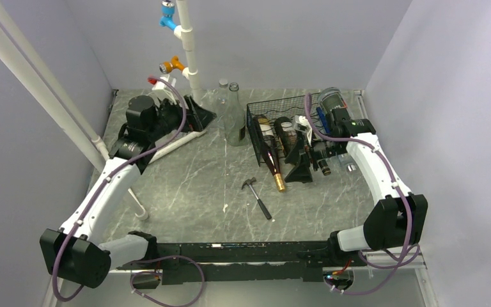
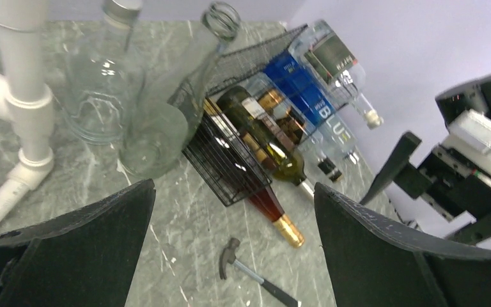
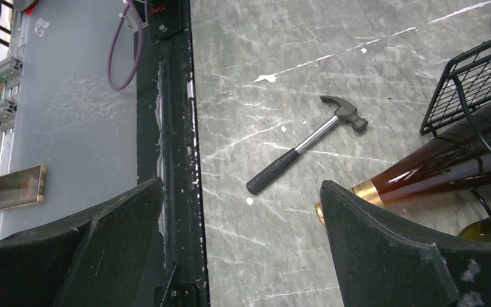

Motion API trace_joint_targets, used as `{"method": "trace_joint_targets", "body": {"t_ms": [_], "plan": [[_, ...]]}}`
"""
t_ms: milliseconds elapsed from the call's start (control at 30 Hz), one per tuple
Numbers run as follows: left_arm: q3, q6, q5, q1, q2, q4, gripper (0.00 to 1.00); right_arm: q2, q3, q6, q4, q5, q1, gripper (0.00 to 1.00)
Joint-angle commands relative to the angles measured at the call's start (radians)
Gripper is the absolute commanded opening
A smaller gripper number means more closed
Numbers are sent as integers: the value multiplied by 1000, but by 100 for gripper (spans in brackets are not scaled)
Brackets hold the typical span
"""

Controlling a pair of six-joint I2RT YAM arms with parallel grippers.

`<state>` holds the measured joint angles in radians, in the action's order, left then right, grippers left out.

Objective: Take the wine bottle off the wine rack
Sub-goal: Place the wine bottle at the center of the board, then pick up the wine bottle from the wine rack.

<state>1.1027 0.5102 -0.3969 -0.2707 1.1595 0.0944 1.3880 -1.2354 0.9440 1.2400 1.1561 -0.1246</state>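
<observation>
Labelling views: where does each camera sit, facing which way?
Top external: above, behind both arms, looking down at the grey marbled table; both show.
Left wrist: rides the left hand, facing the black wire-mesh wine rack; own fingers show.
Right wrist: rides the right hand, facing the near edge; own fingers show.
Shared: small black-gripped claw hammer, all three.
</observation>
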Motion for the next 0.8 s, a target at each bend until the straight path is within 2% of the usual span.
{"method": "trace_joint_targets", "body": {"t_ms": [0, 300, 600, 767], "plan": [[-4, -86, -15, -60, -43, 33, 100, -9, -35, 41, 11, 50, 12, 96], [-78, -281, 42, -161, -76, 20, 99, -2, -33, 42, 9, 52, 32, 96], [-193, -388, 61, -167, -120, -38, 99, 15, -33, 50, 14, 52, 50, 96], [-230, -401, 45, -168, -124, -59, 100, 17, -32, 53, 13, 52, 65, 96]]}}
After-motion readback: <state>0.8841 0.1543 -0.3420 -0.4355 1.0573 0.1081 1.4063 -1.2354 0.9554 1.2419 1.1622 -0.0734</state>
